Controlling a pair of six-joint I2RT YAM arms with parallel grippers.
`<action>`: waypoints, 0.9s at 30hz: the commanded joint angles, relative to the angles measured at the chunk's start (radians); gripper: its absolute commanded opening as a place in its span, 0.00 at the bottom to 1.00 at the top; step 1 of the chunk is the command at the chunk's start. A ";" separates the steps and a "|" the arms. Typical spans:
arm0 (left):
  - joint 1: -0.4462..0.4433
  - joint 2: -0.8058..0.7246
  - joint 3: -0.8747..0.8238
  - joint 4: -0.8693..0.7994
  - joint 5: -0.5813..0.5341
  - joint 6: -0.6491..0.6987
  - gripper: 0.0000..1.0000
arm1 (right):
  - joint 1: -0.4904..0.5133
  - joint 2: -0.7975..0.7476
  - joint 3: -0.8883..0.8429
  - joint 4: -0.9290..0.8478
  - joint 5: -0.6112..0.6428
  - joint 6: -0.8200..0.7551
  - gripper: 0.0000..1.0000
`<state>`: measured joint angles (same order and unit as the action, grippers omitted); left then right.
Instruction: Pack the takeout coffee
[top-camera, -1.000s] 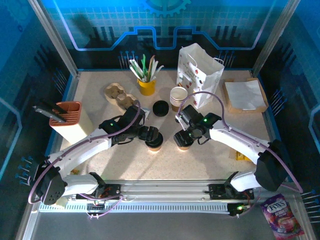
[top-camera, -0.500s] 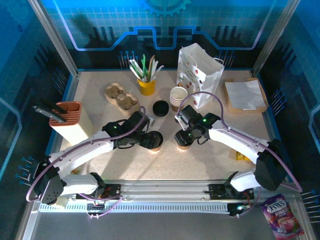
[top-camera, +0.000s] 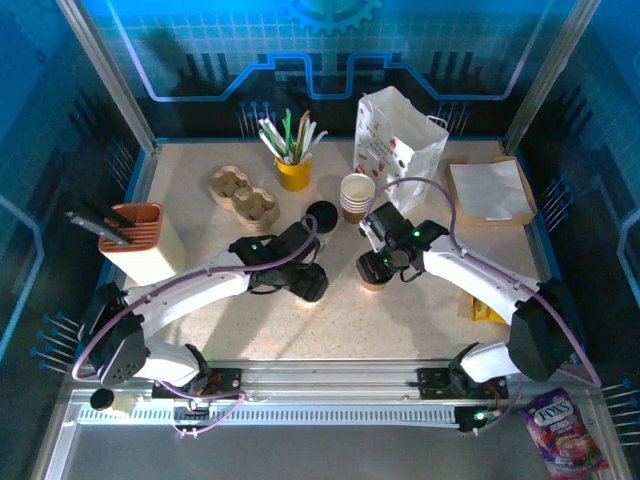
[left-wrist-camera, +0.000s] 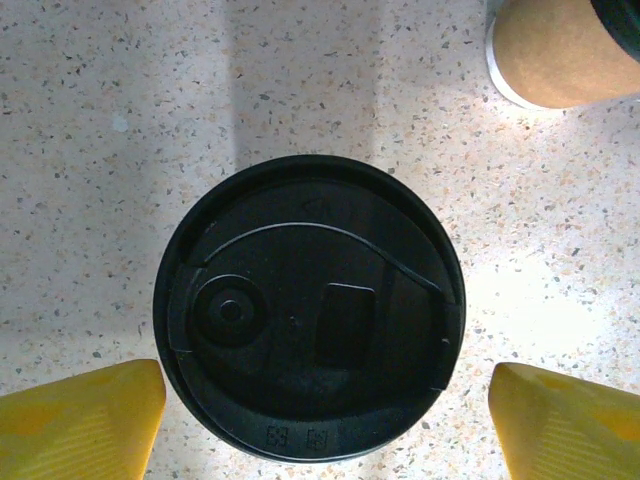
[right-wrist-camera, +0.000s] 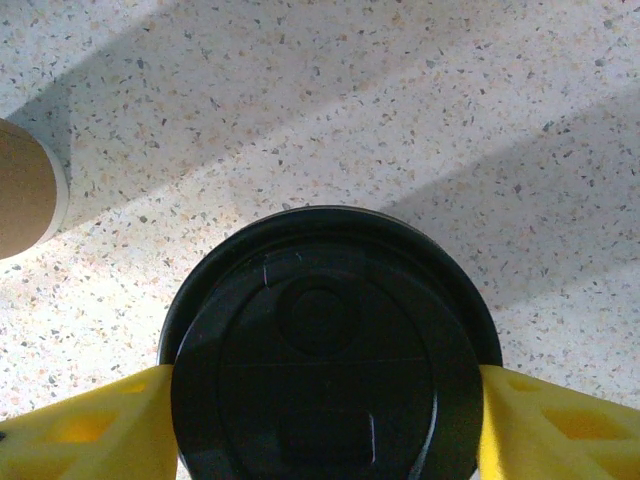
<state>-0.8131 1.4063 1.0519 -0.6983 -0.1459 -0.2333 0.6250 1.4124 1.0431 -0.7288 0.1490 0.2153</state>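
Cups side by side on the speckled table (top-camera: 200, 225), both on the near side of the white paper bag (top-camera: 402, 150)! Just in front of the bag, the right gripper (right-wrist-camera: 322, 420) is clamped on the right coffee cup (right-wrist-camera: 325, 340), yellow fingers (right-wrist-camera: 90, 425) pressed against both sides of its black lid. Further left of the bag, the left gripper (left-wrist-camera: 320, 420) hangs over the left coffee cup (left-wrist-camera: 308, 345), jaws spread wide, fingertips (left-wrist-camera: 75, 425) clear of the lid.
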 joint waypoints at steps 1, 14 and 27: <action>-0.011 0.022 0.038 -0.030 -0.035 0.028 0.85 | -0.013 0.005 0.009 0.016 -0.019 -0.011 0.69; -0.015 0.061 0.039 -0.012 -0.036 0.037 0.79 | -0.021 0.000 -0.003 0.020 -0.023 -0.009 0.68; 0.054 0.048 0.028 0.001 -0.099 -0.004 0.71 | -0.064 0.021 0.019 0.042 -0.029 -0.017 0.68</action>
<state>-0.7948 1.4590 1.0645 -0.7010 -0.2134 -0.2115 0.5865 1.4158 1.0431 -0.7036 0.1314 0.2081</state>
